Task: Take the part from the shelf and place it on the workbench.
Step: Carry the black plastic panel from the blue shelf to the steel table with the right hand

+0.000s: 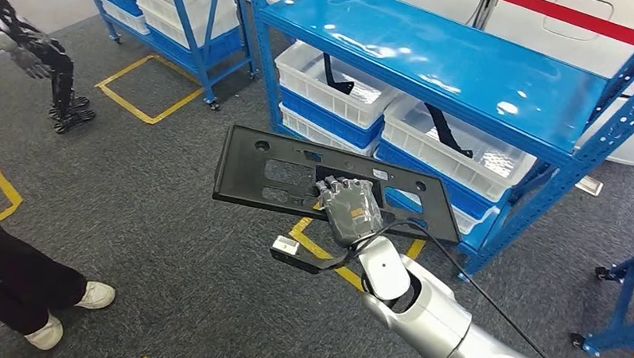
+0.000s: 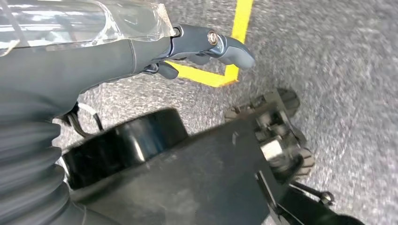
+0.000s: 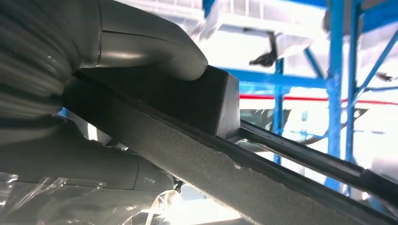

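Observation:
The part is a flat black panel [image 1: 282,174] with cut-outs and holes. It hangs level in the air above the grey carpet, in front of the blue shelf [image 1: 429,63]. My right hand [image 1: 351,208] grips it at its near edge, fingers lying on its top face. In the right wrist view the grey thumb [image 3: 155,47] presses on a raised black block of the panel [image 3: 206,101], whose long edge runs across the picture. My left hand [image 2: 206,47] hangs over the carpet with nothing in it, thumb stretched out.
White bins [image 1: 333,88] holding black pieces stand on the shelf's lower level. A second blue shelf [image 1: 184,23] stands at the back left. Another robot [image 1: 39,54] is at the far left, a person's legs and white shoes [image 1: 54,313] nearby. A blue frame [image 1: 620,309] stands at the right.

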